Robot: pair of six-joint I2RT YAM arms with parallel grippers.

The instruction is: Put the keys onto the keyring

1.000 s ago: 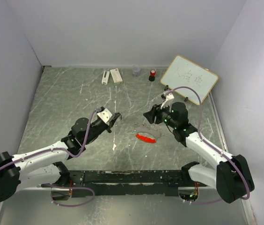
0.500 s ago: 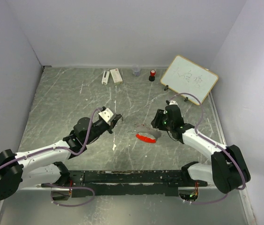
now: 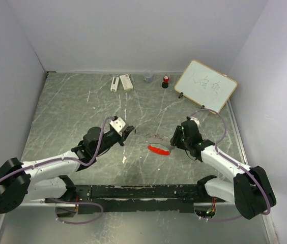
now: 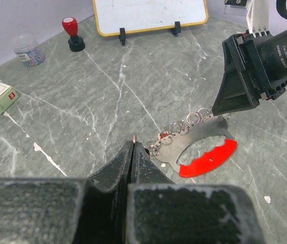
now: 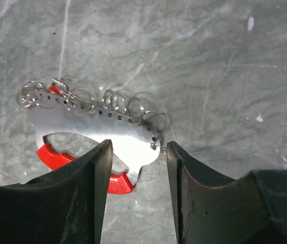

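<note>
The keyring lies flat mid-table: a silver plate with a curved red plastic grip and a row of small rings along its edge. It also shows in the left wrist view and the right wrist view. A small red bit, perhaps the red key head, sits among the rings at the plate's left end. I cannot make out the black key. My left gripper is shut, with a thin small ring poking from its tips, just left of the keyring. My right gripper is open and straddles the plate's right end.
A small whiteboard stands at the back right. A red-topped black stamp, a small jar and white boxes line the back edge. A white scrap lies near the front, left of the keyring.
My right gripper has come down and forward from behind the keyring to its right end. My left gripper has edged slightly right, toward the keyring.
</note>
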